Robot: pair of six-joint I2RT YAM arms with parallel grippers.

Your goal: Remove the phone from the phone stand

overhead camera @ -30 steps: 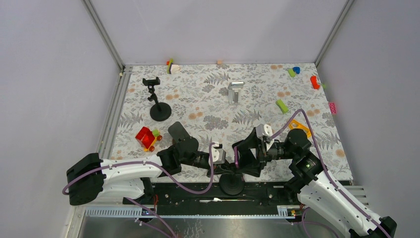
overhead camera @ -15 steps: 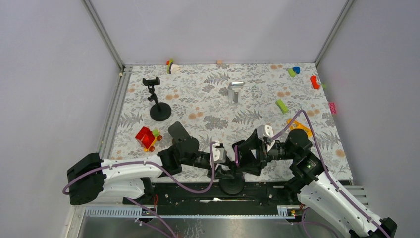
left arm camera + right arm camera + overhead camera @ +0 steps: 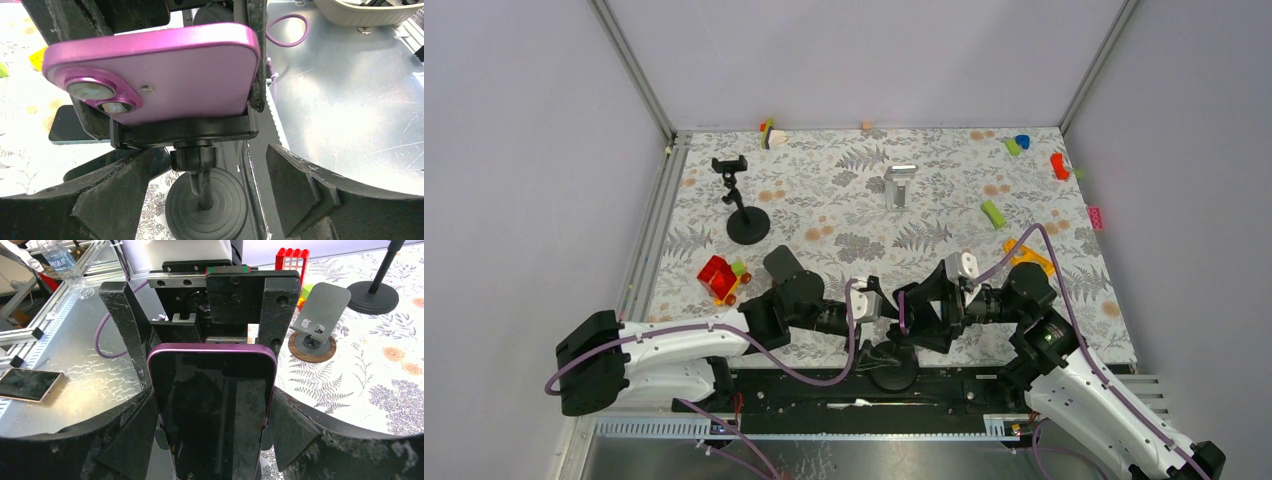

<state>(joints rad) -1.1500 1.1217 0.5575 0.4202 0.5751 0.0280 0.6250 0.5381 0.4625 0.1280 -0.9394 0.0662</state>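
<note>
Right claw (image 3: 212, 412): fingers (image 3: 292, 437) set against two opposite edges of the phone (image 3: 170, 75), closed on it, with the dark screen toward its wrist camera. Left claw (image 3: 207, 157): spread wide and gripping nothing. Its fingers (image 3: 300, 192) sit either side of the neck of the phone stand (image 3: 205, 202), apart from it and below the phone. Phone is purple and stands upright, back and twin lenses toward the left wrist camera, lower edge seated in the stand's black cradle. The stand's round base is at the near edge of the bench (image 3: 844, 200), centre, between the two arms. Near it, a second dark phone (image 3: 70, 131) lies flat on the floral cover. Farther out: red toy (image 3: 721, 277) near the left arm, tall black stand (image 3: 744, 205) at far left, silver stand (image 3: 900, 183) mid-bench, green block (image 3: 993, 213) to the right, small coloured blocks (image 3: 1060, 165) toward the far edge.
</note>
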